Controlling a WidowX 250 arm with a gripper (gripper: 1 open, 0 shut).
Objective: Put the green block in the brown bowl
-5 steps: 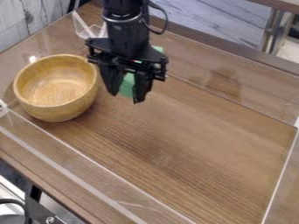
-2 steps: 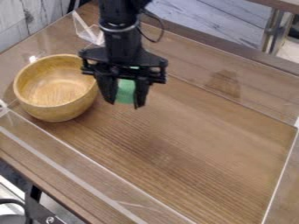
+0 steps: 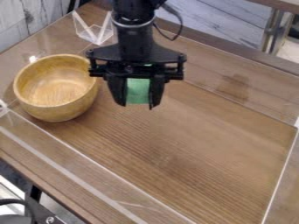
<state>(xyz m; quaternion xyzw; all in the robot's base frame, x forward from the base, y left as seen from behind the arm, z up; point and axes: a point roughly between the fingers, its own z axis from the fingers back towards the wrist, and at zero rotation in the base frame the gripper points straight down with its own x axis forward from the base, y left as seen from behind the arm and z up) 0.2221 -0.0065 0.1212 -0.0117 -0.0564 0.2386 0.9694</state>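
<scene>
Gripper (image 3: 139,93) pinches the green block (image 3: 139,91) between its fingers, lifted off the table; the brown bowl (image 3: 54,86) lies just left, so the carry likely goes leftward.

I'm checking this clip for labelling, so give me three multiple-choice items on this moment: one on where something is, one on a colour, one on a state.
1. Where is the brown bowl relative to the gripper?
A. To its left in the picture
B. Directly beneath it
C. To its right in the picture

2. What colour is the block between the gripper's fingers?
A. Red
B. Green
C. Blue

3. What is the state of the bowl?
A. Holds the block
B. Overturned
C. Upright and empty

Answers:
1. A: the bowl stands on the table left of the gripper, apart from it.
2. B: a green face shows between the dark fingers.
3. C: its opening faces up and only bare wood shows inside.
</scene>
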